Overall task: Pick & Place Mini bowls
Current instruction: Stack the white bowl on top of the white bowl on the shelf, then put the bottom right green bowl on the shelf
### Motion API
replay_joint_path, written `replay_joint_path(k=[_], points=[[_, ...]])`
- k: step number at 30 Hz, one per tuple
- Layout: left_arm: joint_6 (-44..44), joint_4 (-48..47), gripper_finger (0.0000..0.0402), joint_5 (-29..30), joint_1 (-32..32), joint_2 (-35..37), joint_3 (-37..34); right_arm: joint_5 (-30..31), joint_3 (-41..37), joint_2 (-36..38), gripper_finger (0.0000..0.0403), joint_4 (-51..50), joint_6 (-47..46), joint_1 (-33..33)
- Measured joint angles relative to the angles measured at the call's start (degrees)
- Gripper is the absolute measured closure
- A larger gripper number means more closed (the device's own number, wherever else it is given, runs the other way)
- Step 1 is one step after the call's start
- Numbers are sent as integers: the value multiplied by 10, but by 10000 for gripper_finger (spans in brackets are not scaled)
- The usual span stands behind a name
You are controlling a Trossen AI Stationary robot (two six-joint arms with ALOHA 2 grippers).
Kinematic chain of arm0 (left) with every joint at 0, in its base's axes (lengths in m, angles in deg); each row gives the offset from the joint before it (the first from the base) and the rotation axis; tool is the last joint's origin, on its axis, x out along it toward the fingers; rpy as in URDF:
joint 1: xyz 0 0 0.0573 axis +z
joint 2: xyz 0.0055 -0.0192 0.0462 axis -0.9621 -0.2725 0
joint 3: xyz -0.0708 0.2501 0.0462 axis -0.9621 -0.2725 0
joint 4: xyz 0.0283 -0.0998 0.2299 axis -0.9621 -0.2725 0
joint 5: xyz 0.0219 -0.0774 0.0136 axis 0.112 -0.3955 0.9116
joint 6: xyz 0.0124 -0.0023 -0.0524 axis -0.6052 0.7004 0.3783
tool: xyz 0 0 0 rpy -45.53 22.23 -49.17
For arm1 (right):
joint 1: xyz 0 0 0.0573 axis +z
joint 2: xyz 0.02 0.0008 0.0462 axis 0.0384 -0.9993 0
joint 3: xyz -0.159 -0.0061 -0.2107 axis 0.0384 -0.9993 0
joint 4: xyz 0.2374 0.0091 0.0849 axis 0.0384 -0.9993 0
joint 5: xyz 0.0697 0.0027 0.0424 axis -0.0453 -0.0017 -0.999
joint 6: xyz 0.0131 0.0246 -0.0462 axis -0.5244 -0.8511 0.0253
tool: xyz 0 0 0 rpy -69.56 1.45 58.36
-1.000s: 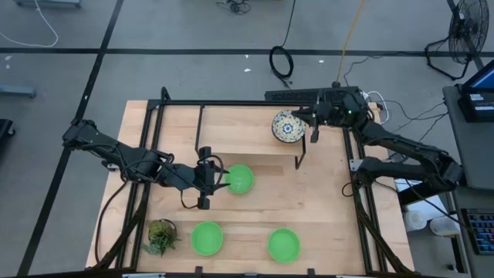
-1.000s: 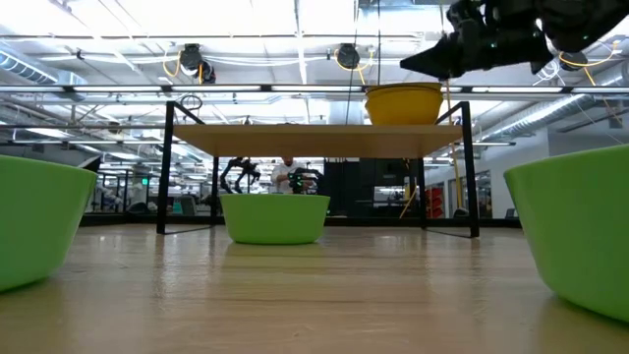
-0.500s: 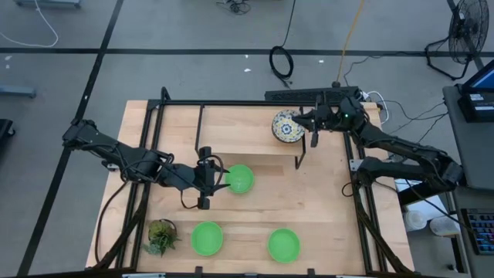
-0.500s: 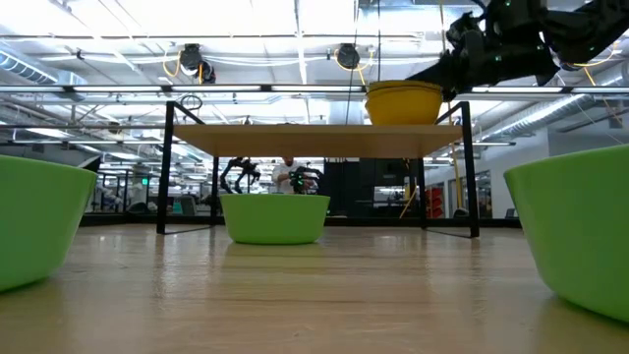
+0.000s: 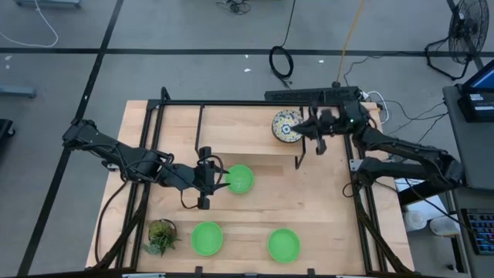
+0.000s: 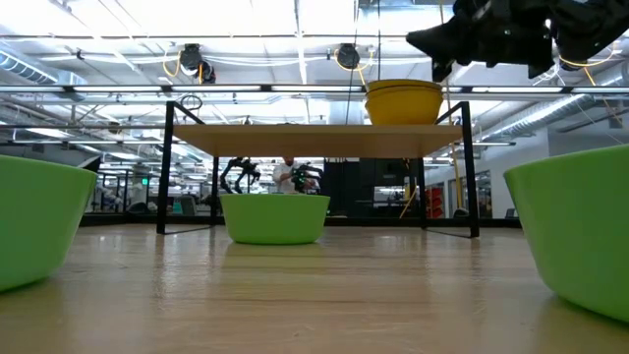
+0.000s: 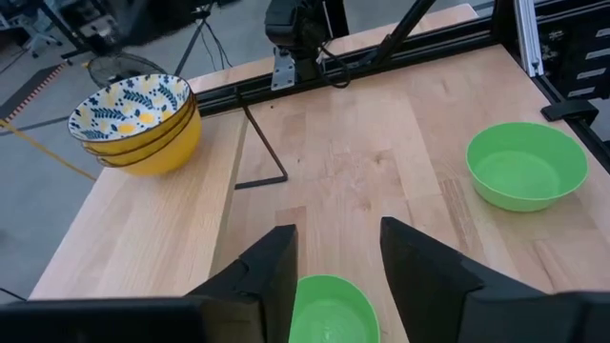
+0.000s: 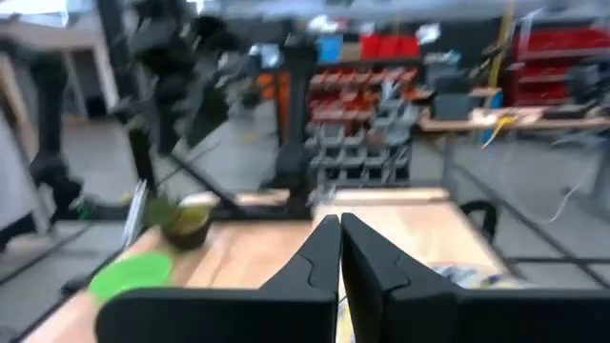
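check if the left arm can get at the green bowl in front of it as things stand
Probably yes. The left end effector is open and hovers above the table close to the green bowl, with nothing between them. The right end effector is far off by the stacked floral bowls.

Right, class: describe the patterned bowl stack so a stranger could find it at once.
Start at the wooden table and find the raised wooden shelf along its far edge. Near the shelf's right end, beside the right claw, sits the stack of floral bowls. Unlike the plain green bowls lower on the table, it is yellow outside with a blue, white and yellow leaf pattern inside.
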Motion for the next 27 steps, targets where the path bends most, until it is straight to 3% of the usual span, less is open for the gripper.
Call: replay_joint_path(k=[6, 14, 19, 27], points=[[3, 0, 241, 0, 0, 0, 0, 120, 0, -4, 403, -88, 90, 31], [3, 0, 223, 0, 0, 0, 0, 131, 0, -4, 403, -93, 106, 31], [4, 27, 218, 0, 0, 0, 0, 126, 17, 37, 403, -58, 70, 37], [3, 82, 232, 0, 0, 0, 0, -1, 12, 115, 403, -63, -28, 90]])
